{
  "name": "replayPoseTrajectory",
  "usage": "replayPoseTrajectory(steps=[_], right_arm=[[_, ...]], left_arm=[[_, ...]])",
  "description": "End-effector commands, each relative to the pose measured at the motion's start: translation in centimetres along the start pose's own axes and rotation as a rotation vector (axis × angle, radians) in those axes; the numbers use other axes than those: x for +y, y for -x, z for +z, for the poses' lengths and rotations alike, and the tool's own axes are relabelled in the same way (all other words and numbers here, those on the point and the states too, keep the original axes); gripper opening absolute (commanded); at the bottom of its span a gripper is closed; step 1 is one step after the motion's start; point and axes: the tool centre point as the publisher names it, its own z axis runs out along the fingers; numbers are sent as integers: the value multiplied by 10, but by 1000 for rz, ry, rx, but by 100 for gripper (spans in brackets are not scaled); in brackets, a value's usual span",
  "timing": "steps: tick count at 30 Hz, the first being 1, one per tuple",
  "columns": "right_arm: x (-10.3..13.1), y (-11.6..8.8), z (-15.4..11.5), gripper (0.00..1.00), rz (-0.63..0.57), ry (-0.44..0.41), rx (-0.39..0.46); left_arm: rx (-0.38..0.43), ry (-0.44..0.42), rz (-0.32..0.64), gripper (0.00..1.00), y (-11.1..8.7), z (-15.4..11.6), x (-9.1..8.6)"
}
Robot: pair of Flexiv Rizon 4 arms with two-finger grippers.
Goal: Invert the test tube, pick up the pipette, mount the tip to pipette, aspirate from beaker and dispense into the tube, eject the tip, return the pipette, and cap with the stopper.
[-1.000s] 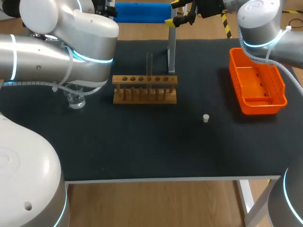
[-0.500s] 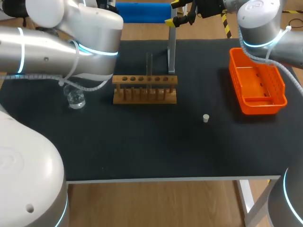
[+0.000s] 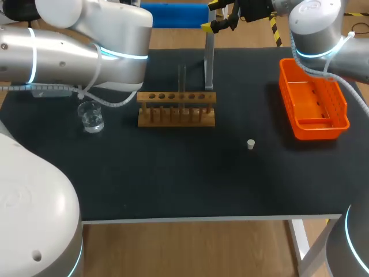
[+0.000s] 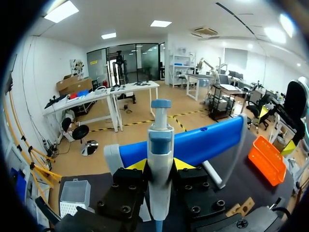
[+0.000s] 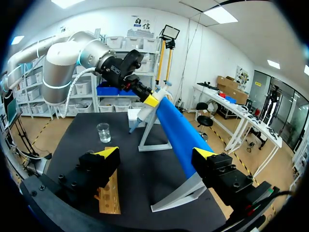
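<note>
Risk: L arm (image 3: 86,52), the bulk across the upper left of the frame, blocks the overhead look at its own tool. Lining the pipette (image 4: 160,145) up w/ the narrow test tube (image 3: 182,78) could go off & bump the rack (image 3: 176,108). The pipette is tilted, so may drip.

Pose: L arm sits high over the beaker (image 3: 91,118) at left, left gripper (image 4: 160,166) clamped on the pipette body. R arm (image 3: 323,29) is upper right, right gripper (image 5: 155,154) spread wide w/ nothing in it. Stopper (image 3: 251,144) lies loose, right of centre.

Bright, even overhead light, faint soft shadows on the black table (image 3: 173,179), mild sheen on the left arm (image 3: 63,55).
</note>
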Motion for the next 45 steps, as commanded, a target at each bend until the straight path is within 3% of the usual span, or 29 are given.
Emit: replayPoseTrajectory(steps=[1, 45], right_arm=[[1, 1, -1, 100, 1, -5, 4], [1, 1, -1, 100, 1, -5, 4]], left_arm=[[0, 14, 1, 0, 1, 3, -3], [-16, 107, -7, 0, 1, 11, -1]])
